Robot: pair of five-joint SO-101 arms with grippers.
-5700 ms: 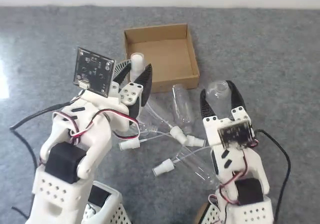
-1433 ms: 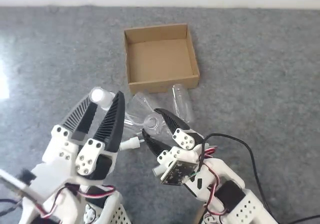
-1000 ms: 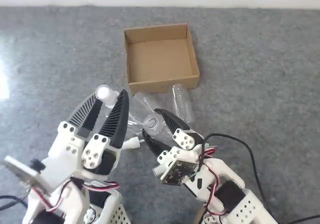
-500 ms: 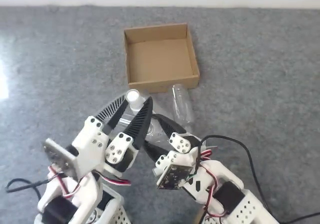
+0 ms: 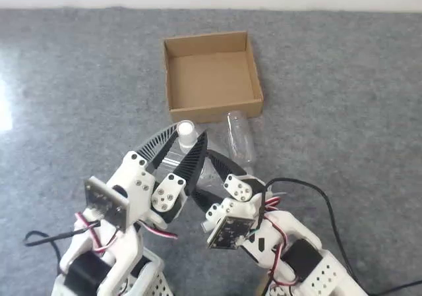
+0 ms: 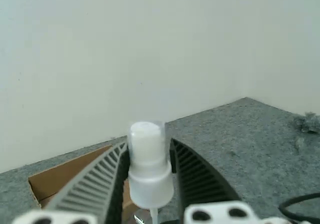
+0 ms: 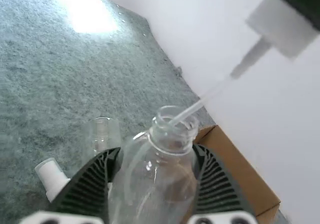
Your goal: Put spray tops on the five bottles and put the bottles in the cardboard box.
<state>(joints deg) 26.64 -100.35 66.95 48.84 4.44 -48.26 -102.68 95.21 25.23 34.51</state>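
The left tool [image 5: 186, 138] is closed on a white spray top [image 5: 186, 131], its ribbed black fingers [image 6: 192, 176] clamped on either side of the cap with the nozzle end pointing up. Just at its 5 o'clock in the high view sits the right tool [image 5: 202, 175], gripping a clear bottle [image 7: 159, 176] by the body, with the neck uppermost. In the right wrist view the top's thin dip tube [image 7: 212, 94] slants down to the bottle's open mouth, its tip at the rim, while the cap itself is well above the neck and not seated.

The cardboard box [image 5: 214, 109] stands open toward 12 o'clock on the grey tabletop [image 5: 343, 78], with nothing visible inside it. A second clear bottle [image 5: 241, 138] lies on its side without a top just off the box's 5 o'clock corner. The right wrist view shows two more loose pieces on the tabletop: another uncapped bottle [image 7: 101, 132] and a white spray top [image 7: 52, 176].
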